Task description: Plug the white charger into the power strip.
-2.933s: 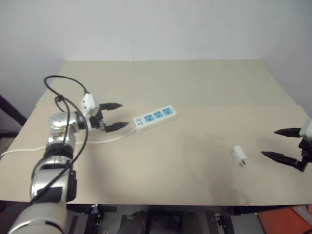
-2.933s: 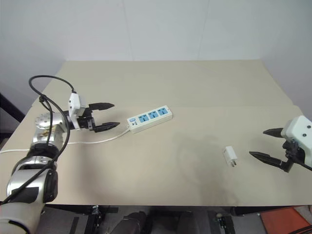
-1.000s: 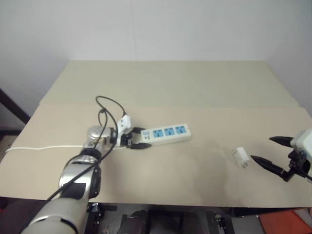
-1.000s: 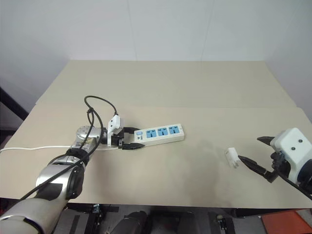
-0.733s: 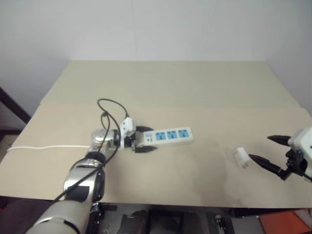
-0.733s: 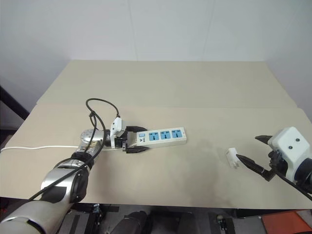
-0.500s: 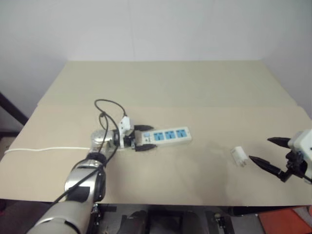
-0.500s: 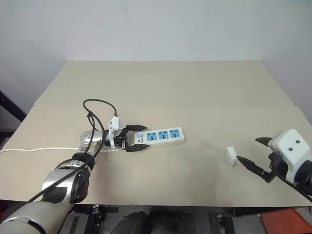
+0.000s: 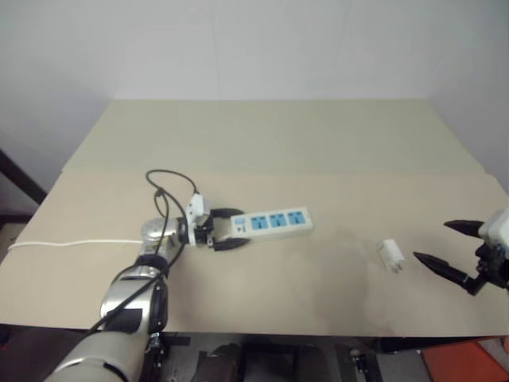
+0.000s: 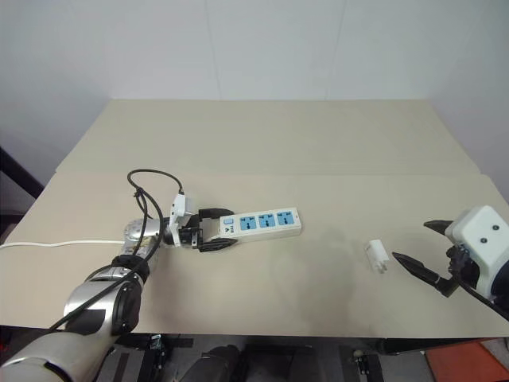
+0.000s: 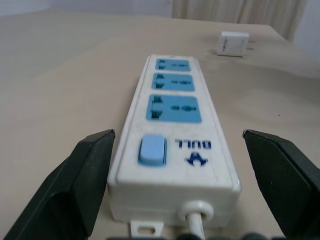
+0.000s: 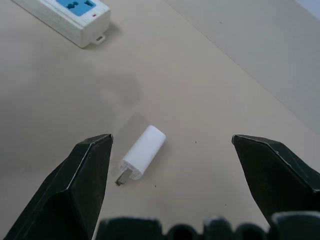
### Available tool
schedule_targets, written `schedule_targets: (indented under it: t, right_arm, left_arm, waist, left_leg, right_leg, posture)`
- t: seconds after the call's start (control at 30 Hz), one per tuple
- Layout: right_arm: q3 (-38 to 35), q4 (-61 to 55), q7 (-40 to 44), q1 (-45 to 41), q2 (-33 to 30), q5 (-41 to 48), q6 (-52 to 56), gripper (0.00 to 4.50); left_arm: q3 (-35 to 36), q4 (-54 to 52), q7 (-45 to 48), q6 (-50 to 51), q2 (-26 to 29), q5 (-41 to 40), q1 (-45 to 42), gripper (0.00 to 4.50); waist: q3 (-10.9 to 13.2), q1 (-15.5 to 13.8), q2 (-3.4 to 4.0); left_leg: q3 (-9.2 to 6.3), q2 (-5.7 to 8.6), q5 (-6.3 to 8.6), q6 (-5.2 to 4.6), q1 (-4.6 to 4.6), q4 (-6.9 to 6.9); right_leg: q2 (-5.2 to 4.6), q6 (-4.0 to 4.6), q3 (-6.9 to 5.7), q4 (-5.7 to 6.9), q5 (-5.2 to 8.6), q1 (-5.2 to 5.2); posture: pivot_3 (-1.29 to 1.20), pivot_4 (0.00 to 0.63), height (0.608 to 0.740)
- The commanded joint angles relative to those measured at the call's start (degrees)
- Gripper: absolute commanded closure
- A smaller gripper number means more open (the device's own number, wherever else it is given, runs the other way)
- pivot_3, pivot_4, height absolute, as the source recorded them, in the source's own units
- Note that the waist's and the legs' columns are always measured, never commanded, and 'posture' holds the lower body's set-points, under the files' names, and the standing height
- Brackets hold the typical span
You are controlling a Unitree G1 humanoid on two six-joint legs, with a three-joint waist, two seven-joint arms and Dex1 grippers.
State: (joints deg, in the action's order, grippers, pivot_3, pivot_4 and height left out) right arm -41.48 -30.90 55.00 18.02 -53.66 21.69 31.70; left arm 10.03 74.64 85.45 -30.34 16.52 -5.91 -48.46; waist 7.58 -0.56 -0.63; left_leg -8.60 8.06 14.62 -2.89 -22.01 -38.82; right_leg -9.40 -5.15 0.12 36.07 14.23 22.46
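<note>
On your left, a thin white cable (image 9: 71, 242) runs in from the left edge of the tan table (image 9: 270, 143) toward your left arm, with a black cable (image 9: 163, 191) looping above the wrist. Your left gripper (image 9: 231, 228) lies low over the table, pointing to the right, its two black fingers (image 11: 75, 185) spread wide on either side of the switch end of the power strip (image 9: 270, 223); in the left wrist view there is a clear gap between each finger and the strip's white sides, so nothing is pinched. The power strip lies flat about midway across the table, a little left of centre and closer to the front edge than to the back, its three blue socket faces up and its long axis running nearly parallel to the front edge, tilted slightly so the far end sits farther back. The blue switch (image 11: 151, 150) faces your left gripper, and the strip's cable leaves from that same end. Further right, well apart from the strip, the white charger (image 9: 390, 255) lies on its side near the front right part of the table, its metal prongs (image 12: 120, 178) pointing toward the front edge. Your right gripper (image 9: 449, 251) hovers by the right edge, just beside the charger, its fingers (image 12: 82, 185) also spread wide and holding nothing.
</note>
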Motion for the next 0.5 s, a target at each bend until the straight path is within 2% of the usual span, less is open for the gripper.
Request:
schedule_targets:
  t: [0.03, 0.5]
  right_arm:
    - [-1.45, -0.66, 0.17, -1.31, -1.31, 1.06, 0.53, 0.00]
    - [-1.64, -2.38, -0.71, -0.95, -0.64, 1.65, 1.88, 0.00]
  left_arm:
    - [-0.12, -0.03, -2.46, -0.68, 0.26, 0.57, -0.11, 0.01]
    - [-1.32, 0.48, -4.55, -0.83, 0.10, 2.81, -0.68, 0.01]
  waist:
    - [0.00, -0.03, 0.00]
    - [-0.02, -0.10, 0.02]
  left_leg:
    - [0.00, 0.00, 0.00, 0.00, 0.00, 0.00]
    - [0.00, 0.00, 0.02, -0.03, 0.11, 0.01]
  right_leg:
    - [0.00, 0.00, 0.00, 0.00, 0.00, 0.00]
    - [0.00, -0.01, 0.00, -0.01, 0.00, -0.11]
  posture:
    - [0.00, 0.150, 0.740]
    - [0.00, 0.150, 0.740]
